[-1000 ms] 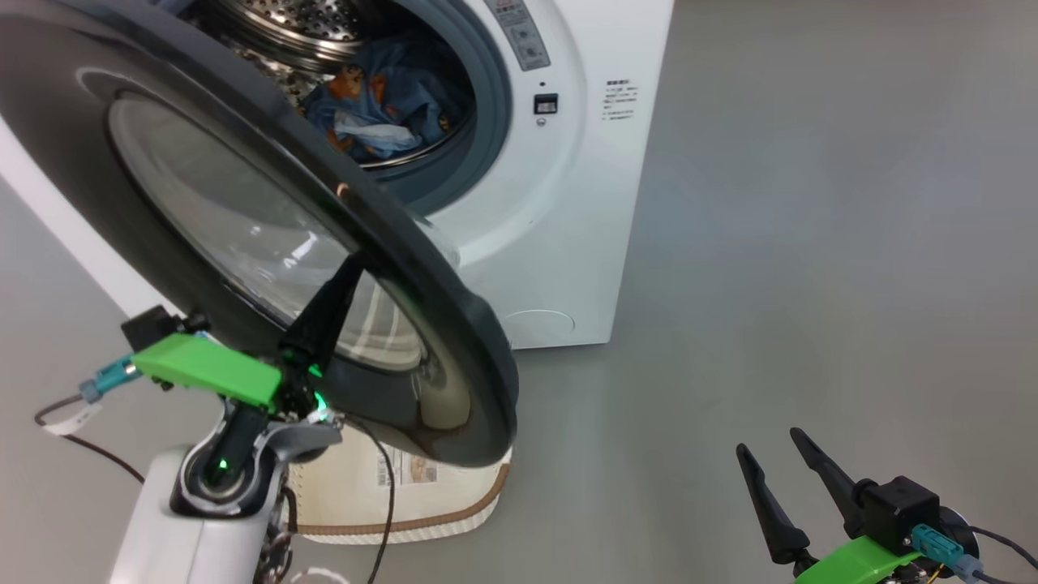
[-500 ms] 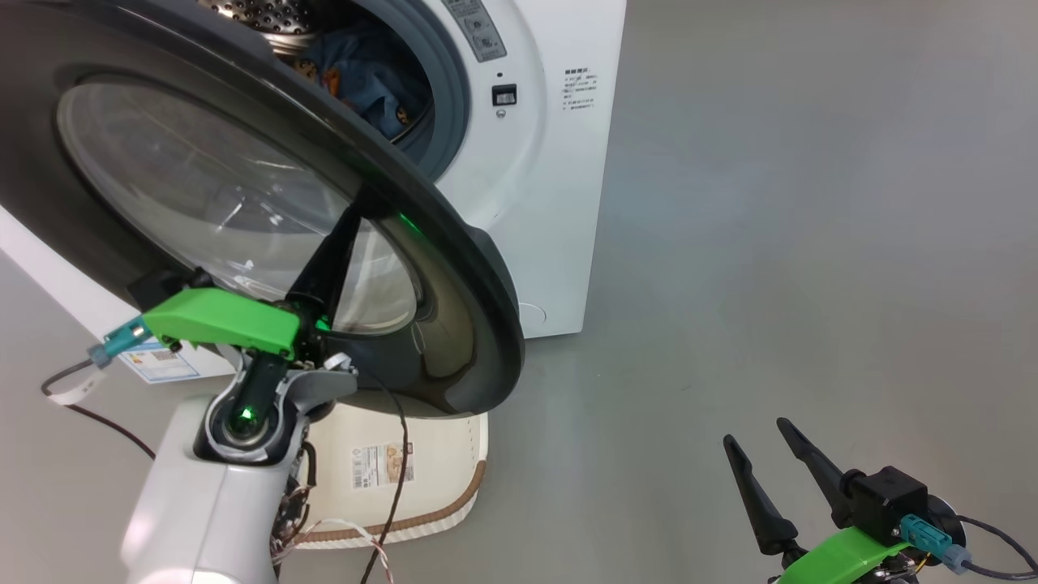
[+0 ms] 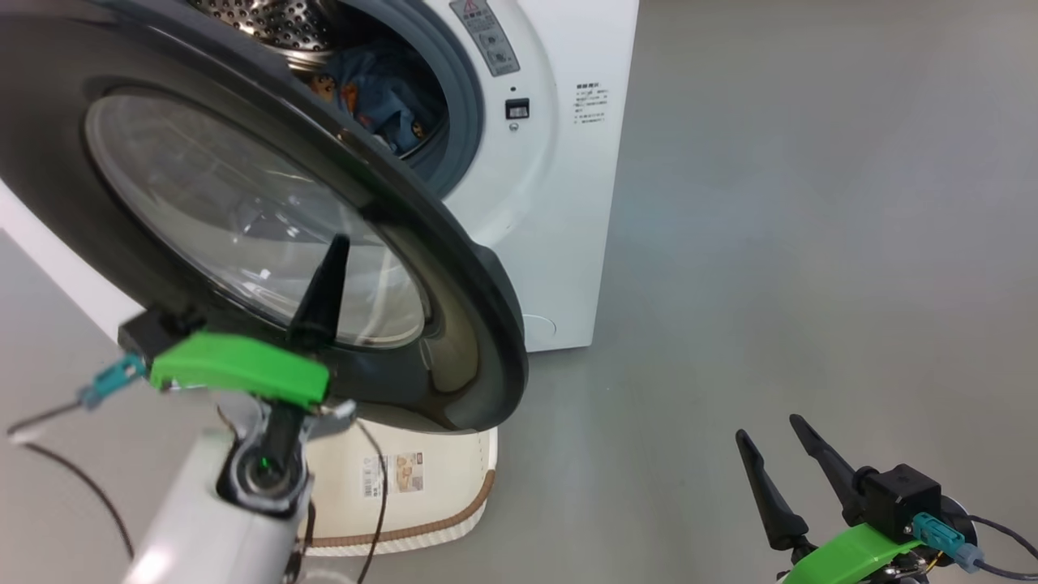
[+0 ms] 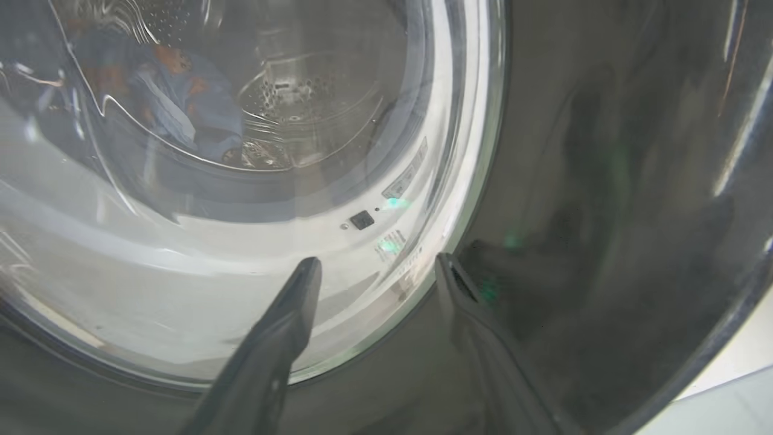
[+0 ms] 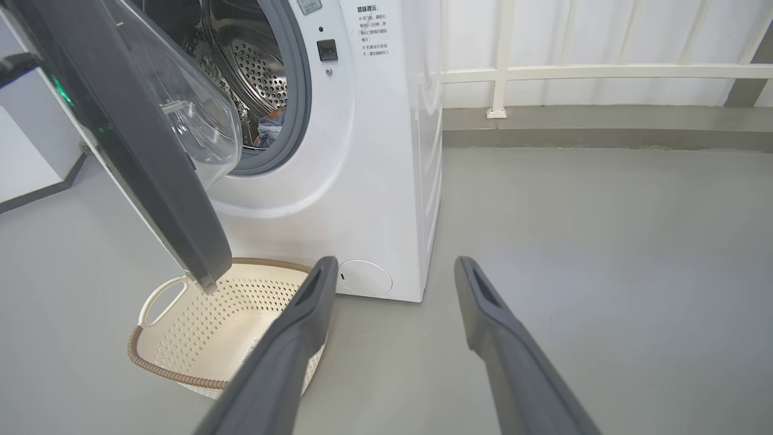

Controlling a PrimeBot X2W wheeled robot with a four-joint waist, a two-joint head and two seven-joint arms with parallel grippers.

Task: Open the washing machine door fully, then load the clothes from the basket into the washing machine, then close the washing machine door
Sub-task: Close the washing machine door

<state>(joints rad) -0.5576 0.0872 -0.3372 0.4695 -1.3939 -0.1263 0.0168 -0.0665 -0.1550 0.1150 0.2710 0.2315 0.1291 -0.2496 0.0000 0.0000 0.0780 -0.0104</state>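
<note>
The washing machine [image 3: 551, 203] stands with its door [image 3: 454, 268] partly swung out, black rim and glass bowl facing me. Light blue clothes [image 3: 389, 89] lie inside the steel drum and show through the glass as clothes [image 4: 175, 103]. My left gripper [image 3: 324, 292] is open against the door's outer face. In the left wrist view the left gripper [image 4: 374, 263] has one finger over the glass and one over the rim; contact is unclear. The cream basket [image 3: 438, 487] sits under the door, and the basket [image 5: 158, 370] looks empty. My right gripper [image 3: 769, 430] hangs open, low at the right.
Bare grey floor [image 3: 811, 243] stretches to the right of the machine. A white railing [image 5: 604, 72] and a wall run behind it. The round cap [image 5: 364, 278] sits low on the machine's front. A dark cable [image 3: 377, 503] hangs from my left arm over the basket.
The head camera has shifted. The door hides more of the drum opening than a second ago. My left fingertip has moved from the black rim onto the glass. The right gripper has stayed put.
</note>
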